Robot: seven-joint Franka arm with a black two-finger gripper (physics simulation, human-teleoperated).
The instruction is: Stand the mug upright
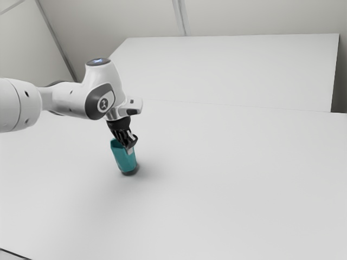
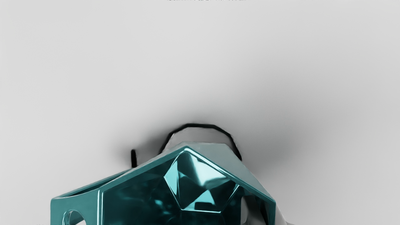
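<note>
A teal mug (image 1: pixel 123 157) is being held by the black fingers (image 1: pixel 129 144) of a robot arm above a pale surface (image 1: pixel 227 179). The mug is being shown with its mouth upward, its long axis running close to vertical, with a slight lean of the top toward the exterior view's left. The wall is being straddled near the rim (image 2: pixel 187 148): one finger is being placed inside the mouth, the other outside, and the wall is apparently being pinched between them. By the wrist view, the handle (image 2: pixel 75 201) is being carried on the side away from the fingers. The dark base is being seen at or very near the surface; whether it is being fully supported there cannot be told, so both a final lowering and a finished placement are being suggested.
</note>
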